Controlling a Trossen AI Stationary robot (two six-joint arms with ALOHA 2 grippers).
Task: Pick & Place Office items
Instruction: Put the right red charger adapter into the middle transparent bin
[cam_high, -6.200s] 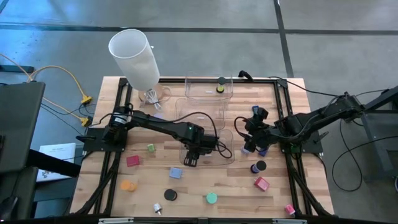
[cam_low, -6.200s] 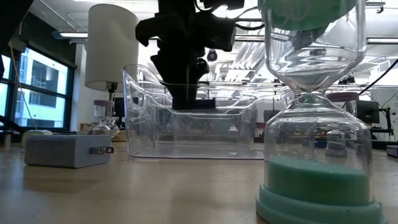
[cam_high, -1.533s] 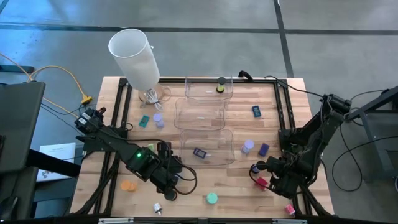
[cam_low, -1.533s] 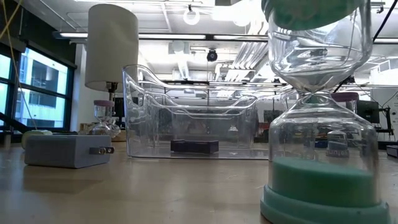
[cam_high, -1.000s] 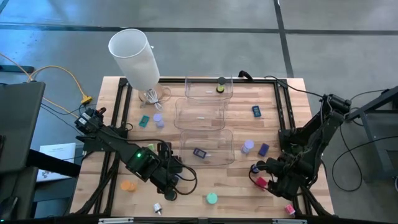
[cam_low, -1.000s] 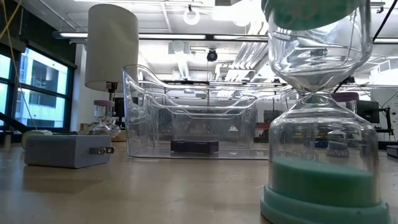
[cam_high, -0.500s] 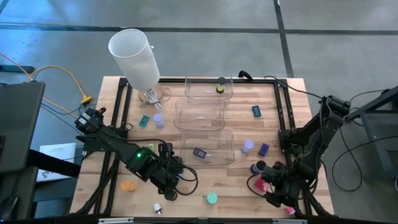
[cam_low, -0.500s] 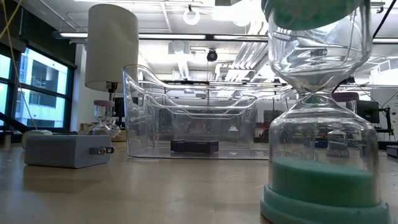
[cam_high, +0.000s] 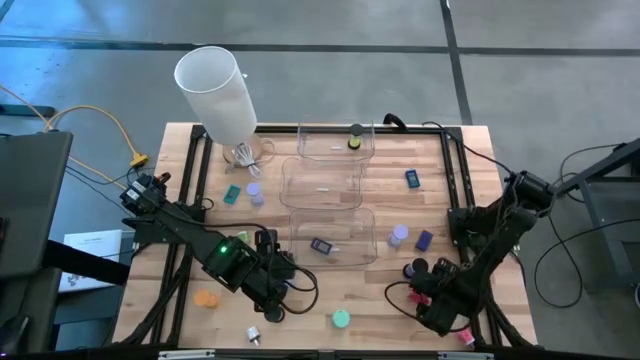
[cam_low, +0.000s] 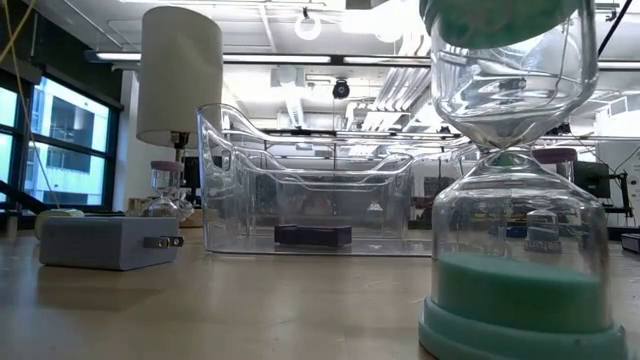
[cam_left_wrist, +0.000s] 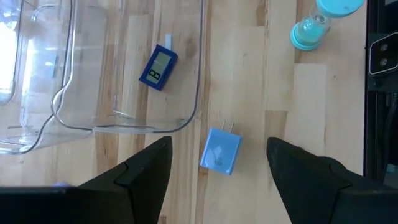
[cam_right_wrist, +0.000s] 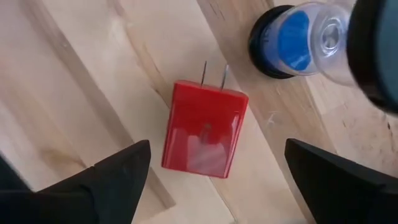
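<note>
Hovering with fingers spread over a red plug block (cam_right_wrist: 204, 127) lying flat on the wooden table (cam_high: 380, 300), right gripper (cam_high: 421, 293) framing it untouched, a black-and-blue hourglass (cam_right_wrist: 292, 42) just beside. Spread likewise, left gripper (cam_high: 277, 298) above a blue plug block (cam_left_wrist: 221, 151) beside the clear bin (cam_left_wrist: 124, 74).

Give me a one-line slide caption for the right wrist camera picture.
Right gripper open, fingers straddling a red plug block lying beside a black-based blue sand timer.
</note>
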